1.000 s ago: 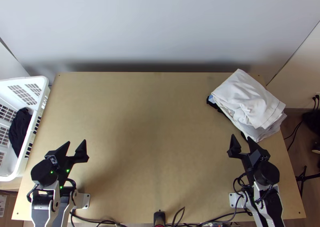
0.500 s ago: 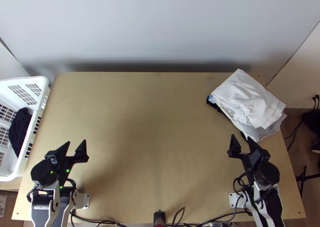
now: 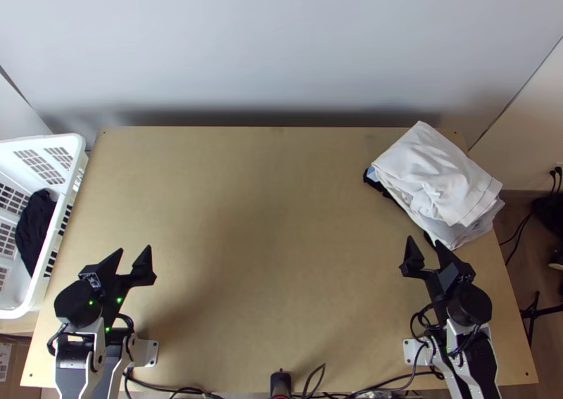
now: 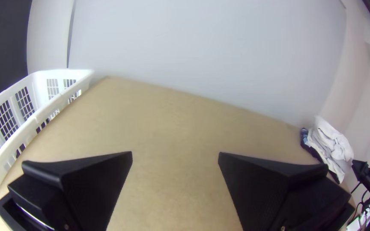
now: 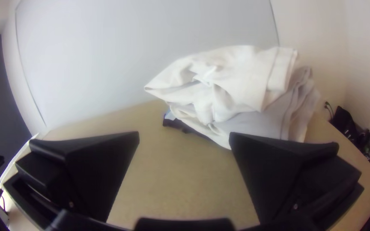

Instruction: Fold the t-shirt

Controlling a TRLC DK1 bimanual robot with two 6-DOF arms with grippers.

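Observation:
Near the table's front left corner, my left gripper (image 3: 132,260) stands open, its fingers apart over bare wood; the left wrist view shows the same gripper (image 4: 175,158) with nothing between its fingers. My right gripper (image 3: 424,251) is open and empty at the front right, just short of a cloth pile; it appears in the right wrist view too (image 5: 184,139). White cloth (image 3: 440,177) lies folded and rumpled on top of that pile (image 5: 236,85), with grey and dark cloth under it. A dark bunched cloth (image 3: 35,226) rests inside the basket. Which piece is the t-shirt, I cannot tell.
The white basket (image 3: 58,255) stands along the table's left edge. Bare wood spans the middle of the table (image 3: 274,244). Black cables (image 3: 394,385) run along the front edge, and a pale wall (image 3: 281,47) rises behind.

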